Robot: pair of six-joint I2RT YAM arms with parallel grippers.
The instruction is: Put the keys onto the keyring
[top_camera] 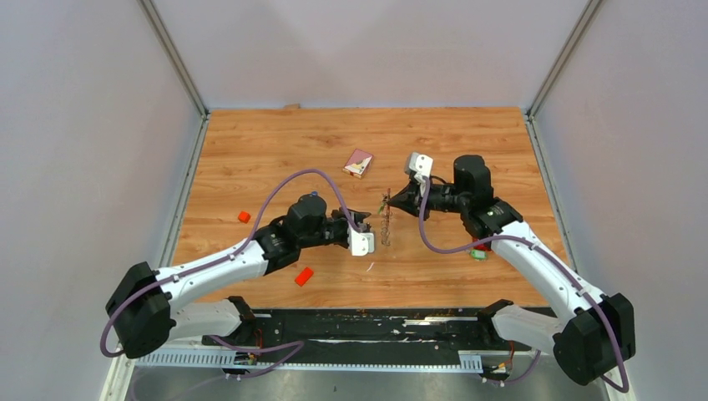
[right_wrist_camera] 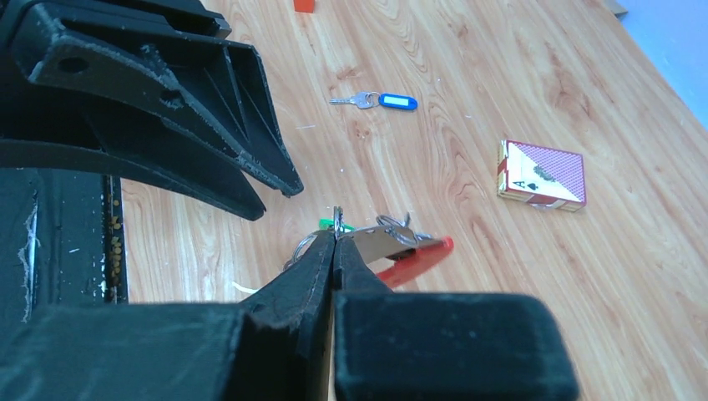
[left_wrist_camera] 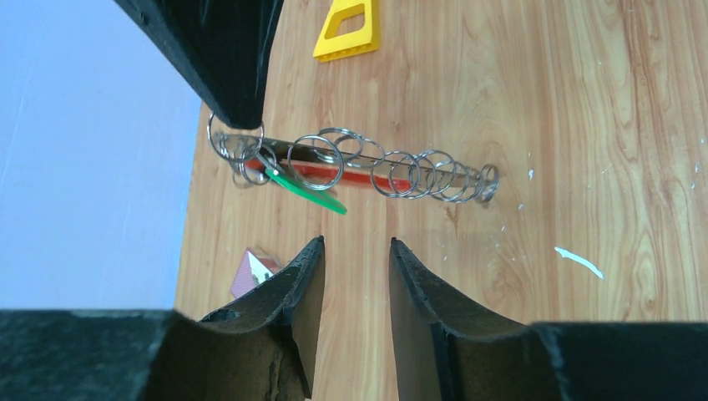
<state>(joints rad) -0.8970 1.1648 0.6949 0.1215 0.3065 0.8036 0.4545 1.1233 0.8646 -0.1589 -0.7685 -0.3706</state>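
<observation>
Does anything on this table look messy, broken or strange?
White flecks litter the table near the keyring, like chipped scraps. The left gripper has fingers with ragged, crumbly edges. Nothing else stands out.

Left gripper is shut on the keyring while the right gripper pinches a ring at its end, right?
No: the left gripper is open, fingers apart and short of the keyring, as the left wrist view shows. The right gripper does pinch a ring at its end.
</observation>
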